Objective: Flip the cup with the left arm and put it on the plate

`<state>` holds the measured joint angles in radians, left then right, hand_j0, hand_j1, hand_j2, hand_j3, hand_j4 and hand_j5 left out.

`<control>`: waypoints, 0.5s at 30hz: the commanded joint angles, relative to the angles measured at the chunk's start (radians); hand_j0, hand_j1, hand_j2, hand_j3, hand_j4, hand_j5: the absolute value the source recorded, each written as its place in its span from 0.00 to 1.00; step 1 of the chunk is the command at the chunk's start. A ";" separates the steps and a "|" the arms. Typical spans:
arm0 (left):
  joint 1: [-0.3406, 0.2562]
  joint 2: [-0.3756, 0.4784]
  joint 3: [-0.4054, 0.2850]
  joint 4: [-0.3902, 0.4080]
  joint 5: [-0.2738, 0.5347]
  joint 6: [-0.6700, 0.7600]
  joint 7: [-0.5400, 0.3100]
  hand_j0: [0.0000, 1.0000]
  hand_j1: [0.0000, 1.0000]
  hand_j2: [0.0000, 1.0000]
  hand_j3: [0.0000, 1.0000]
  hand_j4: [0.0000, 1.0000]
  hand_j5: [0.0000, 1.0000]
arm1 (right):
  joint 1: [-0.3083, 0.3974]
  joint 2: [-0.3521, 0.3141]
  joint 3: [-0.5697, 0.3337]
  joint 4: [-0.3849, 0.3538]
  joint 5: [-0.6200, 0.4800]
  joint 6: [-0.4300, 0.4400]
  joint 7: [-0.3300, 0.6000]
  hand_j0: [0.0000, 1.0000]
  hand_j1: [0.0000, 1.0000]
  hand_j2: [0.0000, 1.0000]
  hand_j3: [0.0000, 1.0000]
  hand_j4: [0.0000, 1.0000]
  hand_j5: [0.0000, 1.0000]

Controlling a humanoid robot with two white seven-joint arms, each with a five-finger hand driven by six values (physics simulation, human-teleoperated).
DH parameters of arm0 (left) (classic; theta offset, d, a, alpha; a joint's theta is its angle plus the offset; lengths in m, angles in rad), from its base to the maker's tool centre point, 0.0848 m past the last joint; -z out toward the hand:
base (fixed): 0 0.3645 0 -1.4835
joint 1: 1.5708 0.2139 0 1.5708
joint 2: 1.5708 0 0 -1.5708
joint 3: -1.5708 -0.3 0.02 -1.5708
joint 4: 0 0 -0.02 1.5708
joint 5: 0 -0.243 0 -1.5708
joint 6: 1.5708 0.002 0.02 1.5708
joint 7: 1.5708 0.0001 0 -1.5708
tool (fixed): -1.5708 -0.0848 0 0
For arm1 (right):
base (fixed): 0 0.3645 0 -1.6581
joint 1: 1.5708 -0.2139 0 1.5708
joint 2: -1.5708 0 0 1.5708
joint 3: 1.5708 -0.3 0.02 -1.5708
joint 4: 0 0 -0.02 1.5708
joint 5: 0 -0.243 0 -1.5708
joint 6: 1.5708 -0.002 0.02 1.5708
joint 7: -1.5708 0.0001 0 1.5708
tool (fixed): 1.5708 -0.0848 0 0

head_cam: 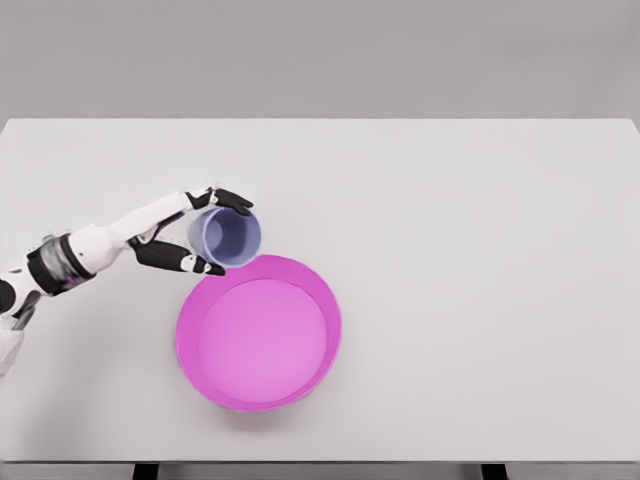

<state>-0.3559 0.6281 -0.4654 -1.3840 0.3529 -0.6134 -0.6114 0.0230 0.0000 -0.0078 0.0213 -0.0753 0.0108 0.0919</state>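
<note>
A pale lavender cup (228,236) is held at the left of the table, its open mouth turned up toward the camera. My left hand (213,231) is shut on it, black fingertips (234,199) above the rim and the thumb below. The cup hangs just past the upper left rim of the magenta plate (260,395), a wide round dish with a raised wall. I cannot tell whether the cup touches the table or the plate's rim. The left arm comes in from the lower left edge. The right arm is out of view.
The white table (470,250) spreads wide to the right and behind the plate. Its front edge runs along the bottom of the view, just below the plate.
</note>
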 commanded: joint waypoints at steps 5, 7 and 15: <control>0.048 0.051 -0.047 -0.099 0.115 0.003 0.000 0.72 0.72 0.72 0.72 0.72 0.72 | 0.000 0.000 0.000 0.000 0.000 0.000 0.000 1.00 1.00 1.00 1.00 1.00 1.00; 0.071 0.056 -0.048 -0.118 0.120 0.003 0.000 0.72 0.72 0.72 0.72 0.72 0.72 | 0.000 0.000 0.000 0.000 0.000 0.000 0.000 1.00 1.00 1.00 1.00 1.00 1.00; 0.161 0.052 -0.050 -0.165 0.126 0.003 0.000 0.72 0.72 0.72 0.72 0.72 0.72 | 0.000 0.000 0.000 0.000 0.000 0.000 0.000 1.00 1.00 1.00 1.00 1.00 1.00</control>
<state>-0.1948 0.6808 -0.5161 -1.5386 0.4685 -0.6129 -0.6112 0.0230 0.0000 -0.0078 0.0213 -0.0753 0.0108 0.0919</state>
